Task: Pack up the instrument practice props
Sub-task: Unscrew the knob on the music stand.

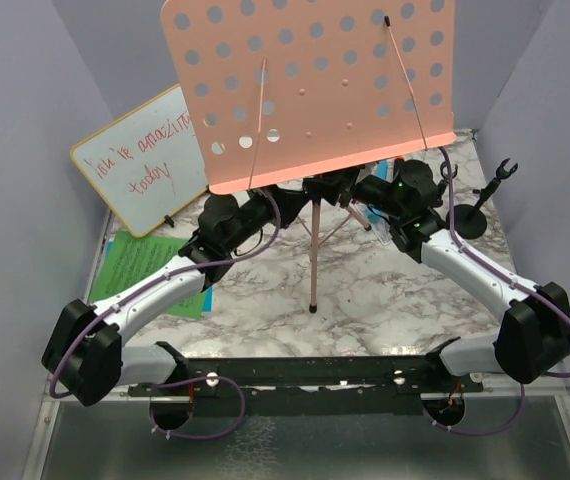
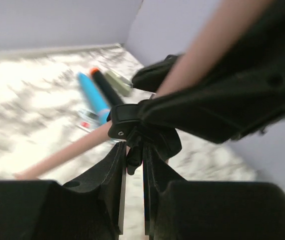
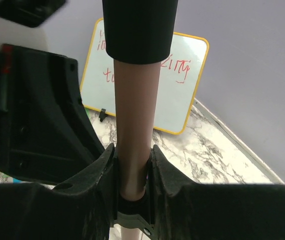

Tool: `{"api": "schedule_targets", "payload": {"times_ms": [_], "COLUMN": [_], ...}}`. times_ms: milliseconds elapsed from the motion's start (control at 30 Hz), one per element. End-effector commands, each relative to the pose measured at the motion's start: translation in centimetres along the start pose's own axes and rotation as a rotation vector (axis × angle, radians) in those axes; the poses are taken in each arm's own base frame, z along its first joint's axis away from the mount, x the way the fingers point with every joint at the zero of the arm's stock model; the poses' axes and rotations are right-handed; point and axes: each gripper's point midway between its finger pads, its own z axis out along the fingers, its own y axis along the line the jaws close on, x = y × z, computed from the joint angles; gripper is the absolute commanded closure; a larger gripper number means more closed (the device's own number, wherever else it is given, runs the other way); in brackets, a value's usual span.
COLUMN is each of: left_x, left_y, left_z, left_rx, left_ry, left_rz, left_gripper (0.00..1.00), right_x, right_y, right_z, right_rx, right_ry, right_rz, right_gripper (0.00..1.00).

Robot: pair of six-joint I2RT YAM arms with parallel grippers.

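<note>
Our right pincer is clamped on the pink pole of the tripod music holder, likely to steady it. Our left pincer pinches a small black tab at the leg hub, likely to fold it. The holder stands mid-bench, its tray without sheets, and no packing box shows.
</note>
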Motion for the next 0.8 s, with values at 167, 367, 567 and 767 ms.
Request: {"api": "schedule_targets", "payload": {"times_ms": [167,367,567,767], "left_x": [0.8,-0.2,-1.2,-2.7], "left_y": [1.8,2.5,3.2,2.7], "left_z": [1.2,0.7,-0.2,-0.5], "left_rx": [-0.109,-0.133,-0.135,-0.093], "left_ry": [0.009,-0.061,-0.100,-0.106], "left_rz": [-1.151,-1.261,-1.049,-0.848], "left_gripper": [1.00,1.00,0.77,0.56], "right_x": [8.7,8.8,8.9,8.8], "right_y": [4.1,3.8,3.8,3.9], "right_z": [-1.2,-1.2,-1.2,-1.2], "right_rx": [-0.140,-0.128,-0.129,-0.132], "right_ry": [0.262,0.270,0.272,0.272], "right_rz": [0.173,0.173,0.174,0.175], "right_gripper": [0.99,0.99,0.99,0.99]}}
